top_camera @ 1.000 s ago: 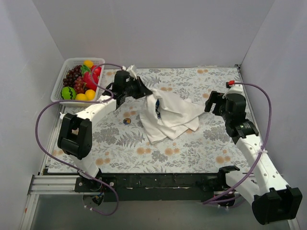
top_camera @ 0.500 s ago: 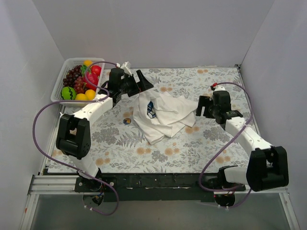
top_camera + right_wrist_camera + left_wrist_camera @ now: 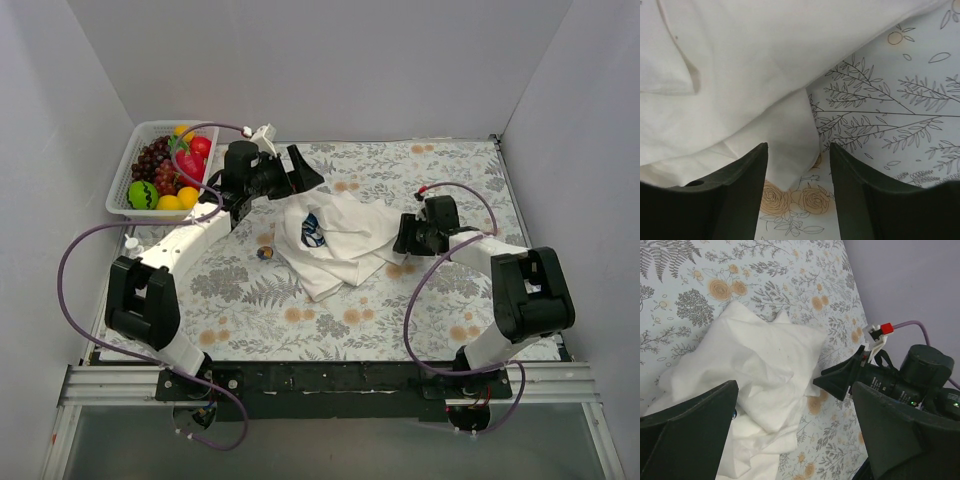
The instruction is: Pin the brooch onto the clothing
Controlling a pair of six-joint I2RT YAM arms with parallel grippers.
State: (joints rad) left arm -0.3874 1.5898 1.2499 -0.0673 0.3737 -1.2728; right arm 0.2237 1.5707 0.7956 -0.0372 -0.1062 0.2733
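Observation:
The clothing, a crumpled white T-shirt with its blue flower print facing up, lies mid-table. The brooch, a tiny dark blue button, rests on the mat just left of the shirt, apart from both grippers. My left gripper hovers over the shirt's upper left corner, open wide and empty; its wrist view looks down on the shirt. My right gripper sits low at the shirt's right edge, open, with a corner of the white cloth lying between its fingers, not pinched.
A white basket of toy fruit stands at the back left. The floral mat covers the table. White walls close in the back and both sides. Purple cables loop from both arms.
My left gripper opened and let go of the shirt, which dropped flatter. The right arm swung in left to the shirt's right edge, and its jaws have narrowed.

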